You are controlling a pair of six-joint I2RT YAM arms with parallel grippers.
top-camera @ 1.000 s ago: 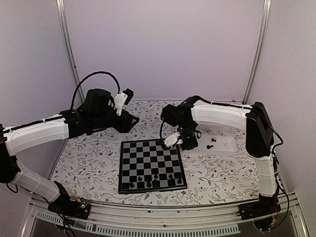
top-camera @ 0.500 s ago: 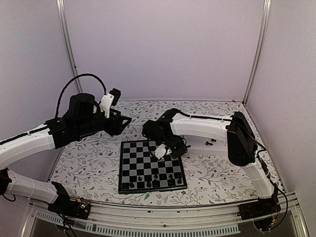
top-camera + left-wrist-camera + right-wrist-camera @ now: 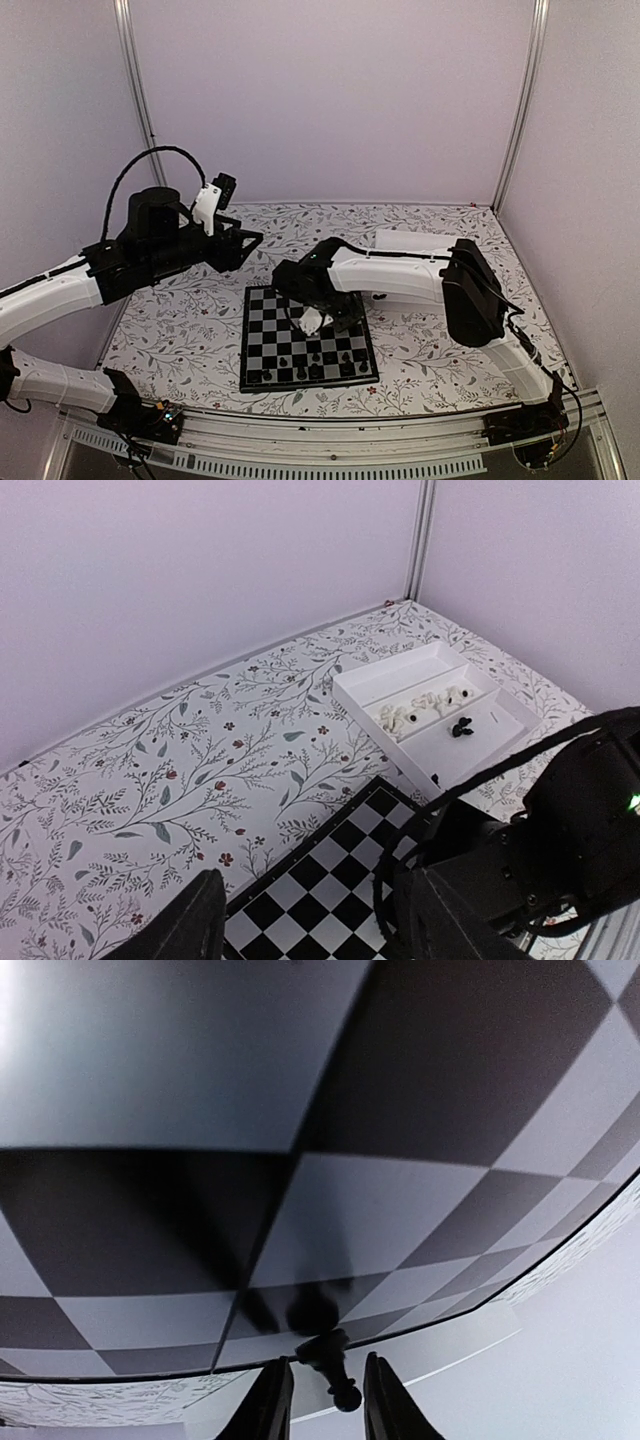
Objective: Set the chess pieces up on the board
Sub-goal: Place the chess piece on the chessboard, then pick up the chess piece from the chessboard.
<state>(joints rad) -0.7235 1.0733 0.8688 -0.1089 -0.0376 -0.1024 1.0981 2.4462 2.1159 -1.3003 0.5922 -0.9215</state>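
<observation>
Right claw [image 3: 326, 1360] slightly parted around a black chess piece [image 3: 335, 1370] on the board [image 3: 150, 1050], gaps both sides — likely light, hard, slick, tippy — pinch its narrow waist; left claw [image 3: 315, 910] wide, empty

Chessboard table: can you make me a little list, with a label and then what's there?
board: black-and-grey checked chessboard, flat on the flowery tablecloth
on board: small black chess pieces in the near rows
tray: white shallow tray beyond the board, holding white pieces and black ones
right gripper: low over the board, one black piece between its fingers; grip unclear
left gripper: raised, open, empty
</observation>
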